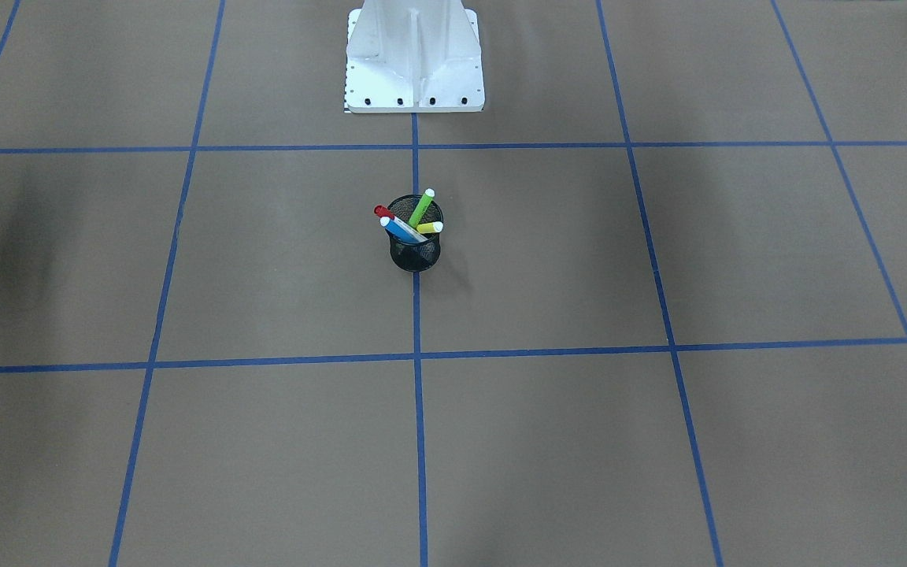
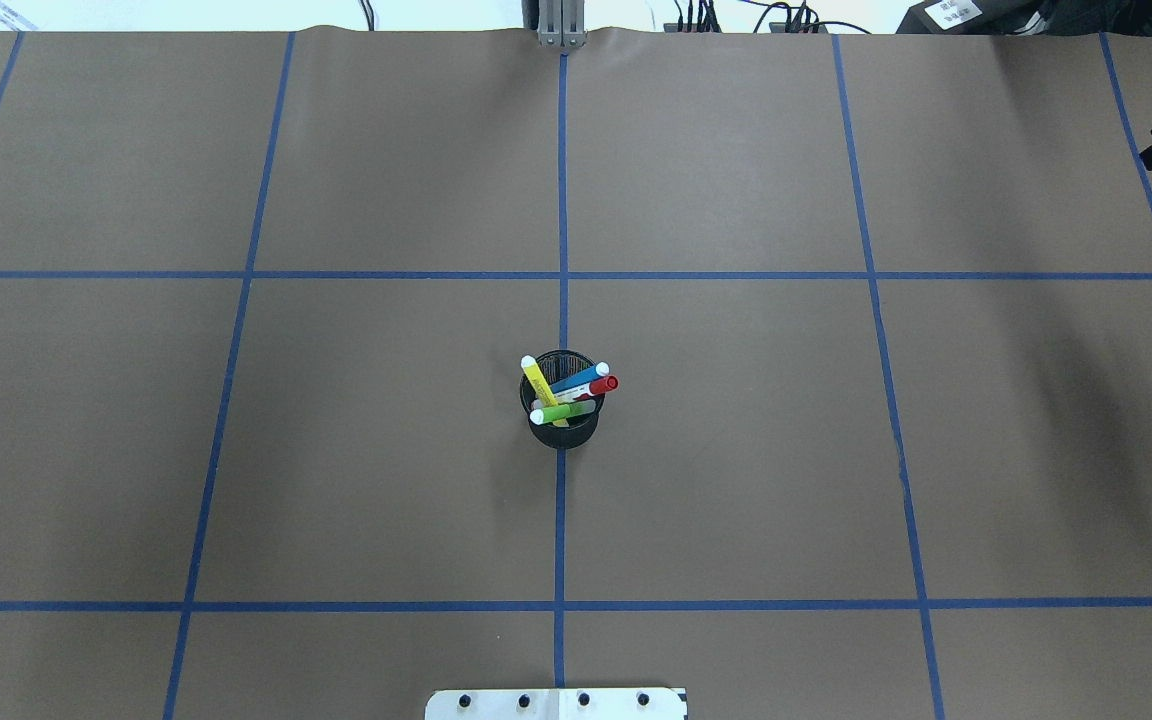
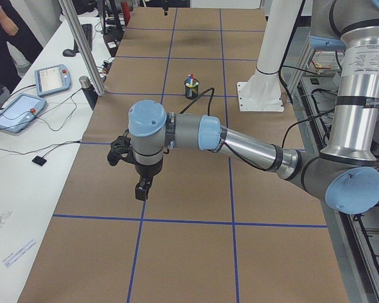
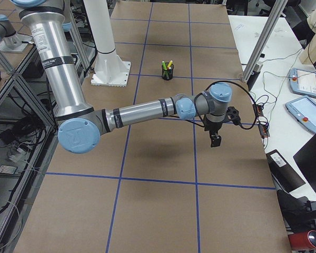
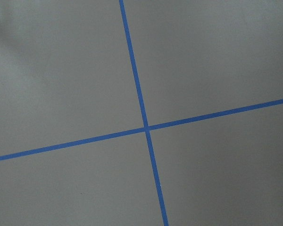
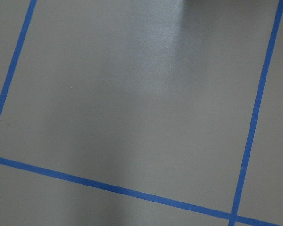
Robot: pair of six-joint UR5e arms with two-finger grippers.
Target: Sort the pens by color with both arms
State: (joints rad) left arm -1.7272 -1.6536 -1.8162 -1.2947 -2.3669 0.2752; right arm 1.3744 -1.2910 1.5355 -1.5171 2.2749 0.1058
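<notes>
The left gripper point(image 3: 141, 189) hangs fingers-down over bare table point(image 2: 736, 450). It holds nothing. It appears only in the side view, and its fingers are wide apart. Its wrist camera shows only brown paper and a crossing of blue tape lines point(image 5: 146, 127).

From that gripper, the black mesh cup point(image 2: 561, 428) stands well apart, farther along the table toward the robot's right and a little back toward the white base point(image 1: 414, 59). All four pens are in the cup, leaning on the rim with their tips fanned out:
- the blue pen point(image 2: 581, 381)
- the red-capped pen point(image 2: 604, 385), just beside the blue one
- the green pen point(image 2: 558, 411)
- the yellow pen point(image 2: 537, 382)

No sorting has begun.

Beyond the cup, about as far off on the other side, the right gripper point(image 4: 216, 141) also hangs empty above the table. Its fingers are wide apart too.

The step in hand is judged to be the first reach to the cup. It would go best if one arm comes in from above with its fingers lined up across a single pen's projecting end. It should take a pen that leans clear of the others and lift it along its own slant, so the light cup does not tip or drag. The second arm should stay out until the first is clear, since both share one small target.
</notes>
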